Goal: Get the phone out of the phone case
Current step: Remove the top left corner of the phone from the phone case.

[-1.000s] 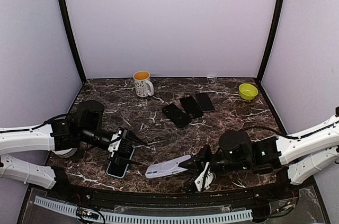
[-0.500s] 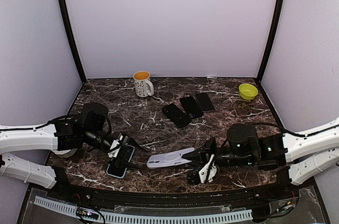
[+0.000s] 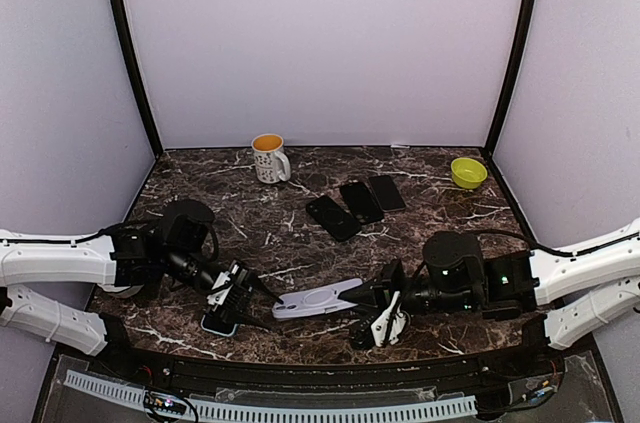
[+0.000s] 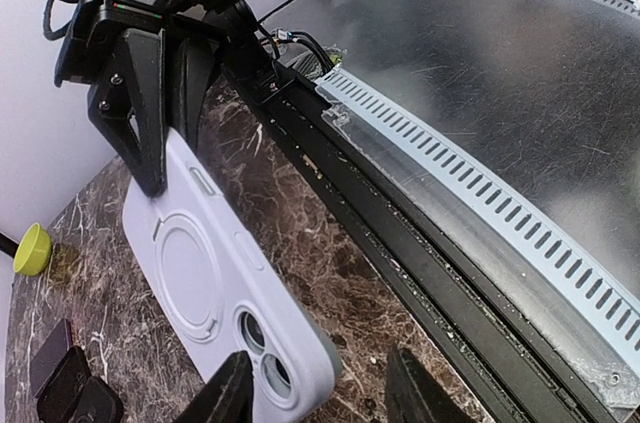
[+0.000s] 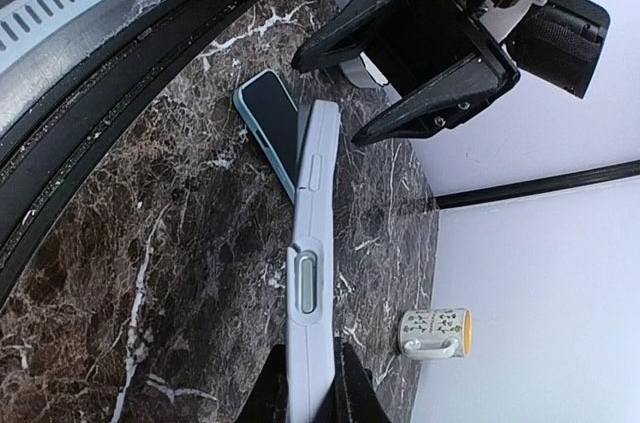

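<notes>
Since a second ago: case (image 3: pixel 318 298) levelled and raised; my left hand (image 3: pixel 250 300) has dropped toward the near edge.
Right hand (image 3: pixel 360 296): pinching the case by its right end, clear of the desk (image 3: pixel 300 223).
Case axis: left-right, free camera end aimed at my left hand and just beside its fingertips.
Left hand: part open, the nearer one to that end.
Phone (image 3: pixel 215 324): a blue one lies flat under my left hand; I cannot tell if the case is empty.

Left claw (image 4: pixel 322 389) part open, right claw (image 5: pixel 310 387) clamped tight.
</notes>
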`<state>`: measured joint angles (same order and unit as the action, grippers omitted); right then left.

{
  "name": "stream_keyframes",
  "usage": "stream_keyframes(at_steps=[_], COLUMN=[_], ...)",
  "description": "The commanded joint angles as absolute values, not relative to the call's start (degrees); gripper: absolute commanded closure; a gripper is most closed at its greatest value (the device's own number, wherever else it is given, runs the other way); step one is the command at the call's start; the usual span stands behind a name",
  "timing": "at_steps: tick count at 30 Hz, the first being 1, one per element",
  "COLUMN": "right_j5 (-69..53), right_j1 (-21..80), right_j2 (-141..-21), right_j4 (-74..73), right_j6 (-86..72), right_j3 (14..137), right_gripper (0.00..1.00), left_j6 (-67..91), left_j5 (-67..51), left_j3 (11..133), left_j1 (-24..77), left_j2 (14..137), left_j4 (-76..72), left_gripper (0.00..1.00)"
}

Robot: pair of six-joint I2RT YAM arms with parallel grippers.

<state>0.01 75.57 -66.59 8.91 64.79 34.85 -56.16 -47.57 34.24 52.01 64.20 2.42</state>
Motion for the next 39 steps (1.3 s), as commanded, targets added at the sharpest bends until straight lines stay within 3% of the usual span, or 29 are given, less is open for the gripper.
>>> stream_keyframes(at_steps=[1,12,22,39], right_j5=[-2.2,-3.9,-1.9,-1.6], right_j1=[75.2,76.1,79.5,85.8], right_j2=[-66.3,-67.0,-68.2,-72.4], right_j4=[15.3,15.0,16.2,13.9], right_j6=[65.7,66.9,72.9,82.3], right_j3=[38.1,39.0,38.4,39.4], right_gripper=[1.0,1.0,1.0,1.0], left_j6=[-55.6,-56.4,-57.1,-54.3], left_j5=[-48.3,-46.1,-46.7,-47.5], left_j3=[34.3,34.4,35.4,37.3], left_j1=[52.5,52.9,53.1,53.0], left_j2=[64.5,65.5,66.4,68.7], left_j4=[0.8,1.5,4.4,6.8], left_gripper=[0.53,0.61,0.74,0.78])
